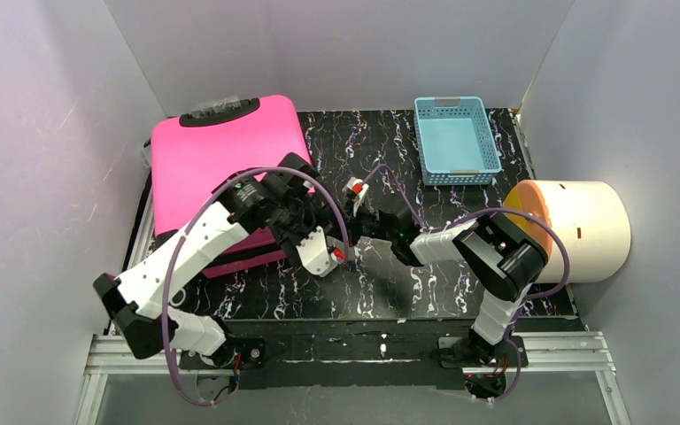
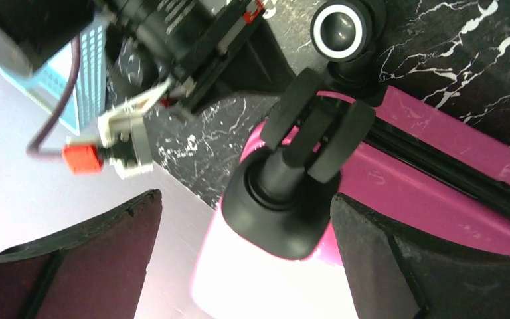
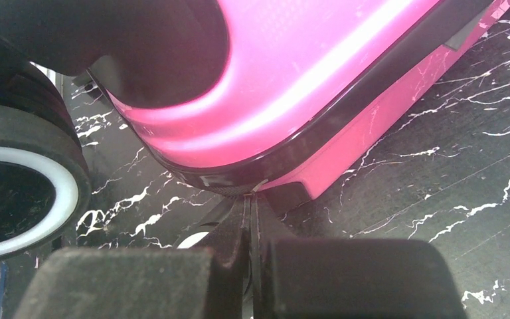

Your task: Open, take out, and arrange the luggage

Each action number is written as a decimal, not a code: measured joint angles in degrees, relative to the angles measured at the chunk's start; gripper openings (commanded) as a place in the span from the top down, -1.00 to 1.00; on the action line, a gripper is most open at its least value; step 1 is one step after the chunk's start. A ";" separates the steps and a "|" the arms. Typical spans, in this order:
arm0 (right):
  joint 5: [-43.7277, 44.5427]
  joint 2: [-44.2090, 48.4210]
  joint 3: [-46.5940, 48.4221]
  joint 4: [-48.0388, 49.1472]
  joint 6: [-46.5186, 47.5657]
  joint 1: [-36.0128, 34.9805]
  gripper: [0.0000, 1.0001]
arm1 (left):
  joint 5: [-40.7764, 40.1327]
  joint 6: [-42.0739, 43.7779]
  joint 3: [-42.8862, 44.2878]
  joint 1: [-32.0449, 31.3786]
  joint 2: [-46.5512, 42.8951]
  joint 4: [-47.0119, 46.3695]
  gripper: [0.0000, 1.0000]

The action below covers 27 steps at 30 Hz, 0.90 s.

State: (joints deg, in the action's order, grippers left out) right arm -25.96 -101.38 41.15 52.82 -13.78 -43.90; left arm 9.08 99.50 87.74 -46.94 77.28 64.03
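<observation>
Nearest to us, the two arms rise from their bases at the near edge of the table (image 1: 363, 297). They bend inward toward one spot, the near right corner of the luggage (image 1: 212, 168).

The left gripper (image 2: 246, 206) stands wide. Its dark pads (image 2: 80, 266) sit far apart on either side of a black wheel housing (image 2: 282, 206) at that corner, and in the left wrist view we see a gap between each pad and the housing. Just past the housing, a wheel (image 2: 337, 26), black with a pale ring, shows against the marbled black tabletop.

The right gripper (image 3: 250, 212) comes in from the right side. Its fingers are pressed together to a thin line, with the tips right at the black seam band (image 3: 345, 113) where it rounds the pink corner. We cannot tell whether they pinch anything there.

The luggage lies flat on the left half of the table with its broad pink shell facing up. Its two halves are together along the seam. The wheels are toward us and the black handle (image 1: 220, 112) is at the far end, close to the back wall.

Off to the right, at the table's edge and well apart from the luggage, a cream cylinder (image 1: 584, 230) lies on its side with its orange end face turned inward. Farthest back on the right, a light-blue basket (image 1: 427, 146) stands near the rear wall.
</observation>
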 measured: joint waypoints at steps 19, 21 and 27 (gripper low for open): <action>-1.62 -1.11 1.64 -0.39 -0.09 0.00 0.97 | -13.92 8.81 0.37 -5.03 14.29 12.26 -0.36; -1.64 -1.11 1.64 -0.39 -0.09 0.00 0.97 | -14.60 8.41 0.37 -5.05 14.73 11.91 0.13; -1.88 -1.11 1.99 -0.87 -0.07 -0.04 0.97 | -16.00 8.44 0.17 -6.03 14.62 10.54 1.00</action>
State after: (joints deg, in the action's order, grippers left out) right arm -27.83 -102.50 43.13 51.94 -13.85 -43.94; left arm -6.92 107.94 87.92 -52.97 91.90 74.56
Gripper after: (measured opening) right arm 0.030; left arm 0.463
